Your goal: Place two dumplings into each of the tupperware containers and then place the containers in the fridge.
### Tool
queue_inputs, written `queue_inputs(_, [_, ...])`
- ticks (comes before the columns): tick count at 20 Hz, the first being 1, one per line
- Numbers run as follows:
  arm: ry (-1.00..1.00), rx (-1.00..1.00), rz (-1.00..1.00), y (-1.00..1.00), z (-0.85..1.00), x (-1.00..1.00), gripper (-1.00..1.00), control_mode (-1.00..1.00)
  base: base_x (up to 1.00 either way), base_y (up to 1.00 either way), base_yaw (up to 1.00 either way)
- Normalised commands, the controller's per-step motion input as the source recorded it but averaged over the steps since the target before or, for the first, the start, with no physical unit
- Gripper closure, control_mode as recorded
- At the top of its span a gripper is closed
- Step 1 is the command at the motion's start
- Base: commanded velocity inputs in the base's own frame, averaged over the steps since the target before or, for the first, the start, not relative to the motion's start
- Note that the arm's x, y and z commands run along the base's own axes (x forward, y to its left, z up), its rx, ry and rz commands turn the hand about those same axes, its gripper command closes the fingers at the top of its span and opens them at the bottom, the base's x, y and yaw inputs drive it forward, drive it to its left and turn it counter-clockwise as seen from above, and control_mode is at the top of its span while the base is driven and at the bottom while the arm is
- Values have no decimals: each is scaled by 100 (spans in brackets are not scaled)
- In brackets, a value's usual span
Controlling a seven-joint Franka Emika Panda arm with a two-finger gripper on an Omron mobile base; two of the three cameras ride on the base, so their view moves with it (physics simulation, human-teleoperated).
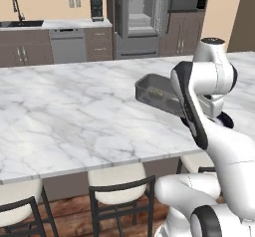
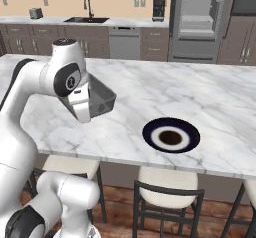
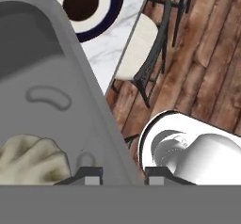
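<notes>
My gripper [image 3: 123, 176] is shut on the rim wall of the dark grey tupperware container [image 3: 37, 53], one fingertip inside it and one outside. The container [image 1: 149, 89] hangs tilted above the marble counter, beside the arm's wrist; the right base view shows the container [image 2: 102, 99] just right of the hand. A beige wrinkled dumpling [image 3: 30, 159] lies in the tray close to the fingers, and in the left base view the dumpling [image 1: 158, 93] is a small pale lump inside it. The fridge [image 1: 139, 17] [image 2: 200, 17] stands at the back with its pale shelves showing.
A navy-rimmed round plate [image 2: 171, 134] [image 3: 84, 6] lies on the marble counter [image 1: 74, 116] near its front edge. Stools [image 2: 167, 187] stand under that edge. A sink [image 2: 90, 19] and a coffee machine [image 1: 96, 9] sit on the back counter.
</notes>
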Motion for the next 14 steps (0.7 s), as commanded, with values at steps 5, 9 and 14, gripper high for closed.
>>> queue_inputs(5, [-1,1,-11,0,11,-39,100,-100,0,0,0])
queue_inputs(9, [-2,-13,0,0,0,-29,100,-100,0,0,0])
queue_inputs(14, [0,-7,0,0,4,-24,100,-100,0,0,0])
